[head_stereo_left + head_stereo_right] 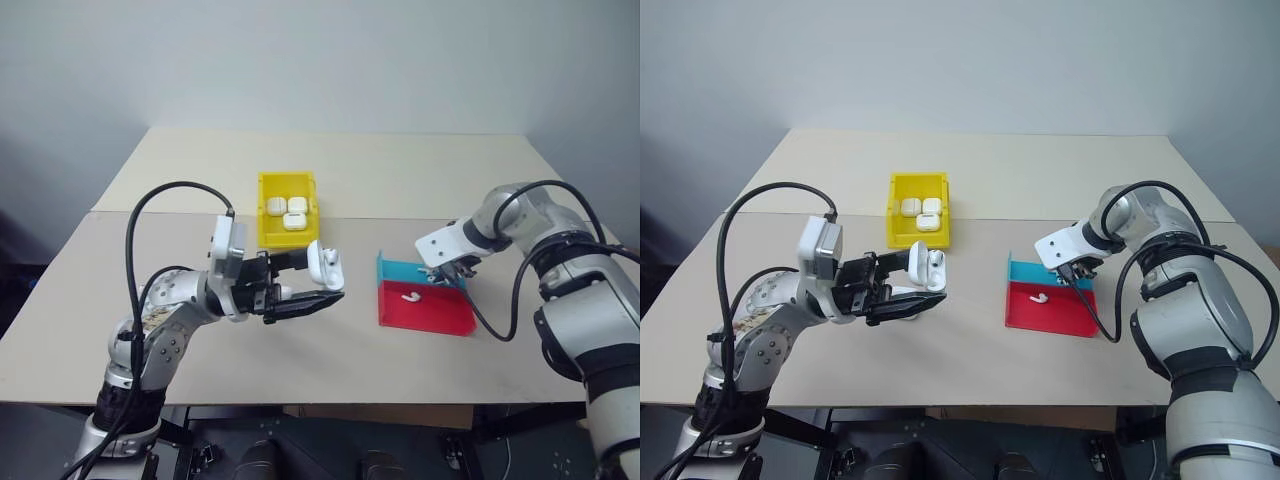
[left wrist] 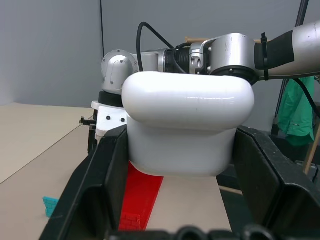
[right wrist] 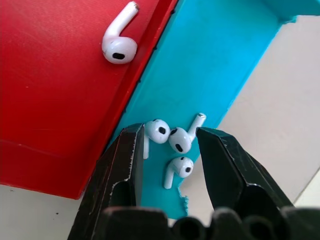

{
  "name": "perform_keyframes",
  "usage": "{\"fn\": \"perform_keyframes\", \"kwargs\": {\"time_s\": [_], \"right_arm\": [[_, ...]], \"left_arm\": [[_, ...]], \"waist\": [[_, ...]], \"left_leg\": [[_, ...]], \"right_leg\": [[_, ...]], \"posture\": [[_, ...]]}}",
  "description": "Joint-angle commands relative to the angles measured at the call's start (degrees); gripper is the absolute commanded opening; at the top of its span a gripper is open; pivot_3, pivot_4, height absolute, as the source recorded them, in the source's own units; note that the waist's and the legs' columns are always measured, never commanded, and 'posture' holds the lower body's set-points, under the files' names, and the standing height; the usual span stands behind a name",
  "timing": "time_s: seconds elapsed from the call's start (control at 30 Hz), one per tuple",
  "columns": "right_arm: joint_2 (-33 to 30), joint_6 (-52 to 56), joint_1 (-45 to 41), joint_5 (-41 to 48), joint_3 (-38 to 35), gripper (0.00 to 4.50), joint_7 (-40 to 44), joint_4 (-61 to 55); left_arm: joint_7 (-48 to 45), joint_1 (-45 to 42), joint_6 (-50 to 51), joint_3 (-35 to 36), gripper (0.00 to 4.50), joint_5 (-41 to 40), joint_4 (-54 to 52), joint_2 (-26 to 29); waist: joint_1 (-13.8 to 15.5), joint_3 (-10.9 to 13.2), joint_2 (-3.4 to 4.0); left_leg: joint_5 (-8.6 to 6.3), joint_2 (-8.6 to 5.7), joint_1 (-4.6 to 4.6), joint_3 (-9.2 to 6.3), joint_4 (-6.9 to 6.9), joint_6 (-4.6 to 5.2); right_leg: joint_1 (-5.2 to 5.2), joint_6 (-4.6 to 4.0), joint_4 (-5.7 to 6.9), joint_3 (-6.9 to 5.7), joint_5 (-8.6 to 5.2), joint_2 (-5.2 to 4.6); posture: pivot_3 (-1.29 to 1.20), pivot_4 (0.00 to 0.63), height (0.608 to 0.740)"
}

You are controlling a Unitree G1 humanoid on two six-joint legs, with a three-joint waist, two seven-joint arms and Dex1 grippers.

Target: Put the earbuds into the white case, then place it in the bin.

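Observation:
My left gripper (image 1: 328, 281) is shut on the white case (image 1: 325, 262), holding it above the table's middle with the lid flipped open. In the left wrist view the case (image 2: 187, 125) sits between both fingers (image 2: 100, 180). My right gripper (image 1: 447, 272) points down into the teal tray (image 1: 400, 271). Its jaws are open around three earbuds (image 3: 172, 137) lying there. One more earbud (image 3: 119, 47) lies on the red tray (image 1: 430, 312). The yellow bin (image 1: 264, 215) stands behind the case and holds three white cases (image 1: 291, 212).
The red and teal trays sit side by side at the right of the table, joined at an edge. A seam (image 1: 160, 212) runs across the tabletop under the bin. My right arm's black cable (image 1: 490, 325) hangs beside the red tray.

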Motion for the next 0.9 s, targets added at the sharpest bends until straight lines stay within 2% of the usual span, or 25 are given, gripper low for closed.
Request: {"fn": "perform_keyframes", "kwargs": {"time_s": [0.03,0.3,0.9], "right_arm": [[0.0,-1.4,-2.1,-0.6,-0.9,2.07,1.0,0.7],[0.9,-0.9,-1.5,-4.7,0.2,2.07,-3.6,2.1],[2.2,0.0,-0.7,-9.1,1.0,2.07,-6.0,3.6]], "left_arm": [[1.1,0.8,0.3,2.1,2.81,-2.0,-3.2,1.1],[3.1,2.5,0.8,2.9,2.81,-2.9,-5.2,2.3],[5.8,4.3,1.2,3.5,2.81,-4.5,-7.9,3.5]], "waist": [[0.0,0.0,0.0],[0.0,0.0,0.01],[0.0,0.0,0.01]], "left_leg": [[0.0,0.0,0.0,0.0,0.0,0.0],[0.01,0.0,0.01,0.0,0.01,-0.01],[0.01,0.0,0.02,0.0,-0.01,-0.02]], "right_leg": [[0.0,0.0,0.0,0.0,0.0,0.0],[0.0,0.0,0.01,0.0,0.0,0.0],[0.01,-0.01,0.01,0.0,0.0,0.0]], "posture": [[0.0,0.15,0.74],[0.0,0.15,0.74],[0.0,0.15,0.74]]}}
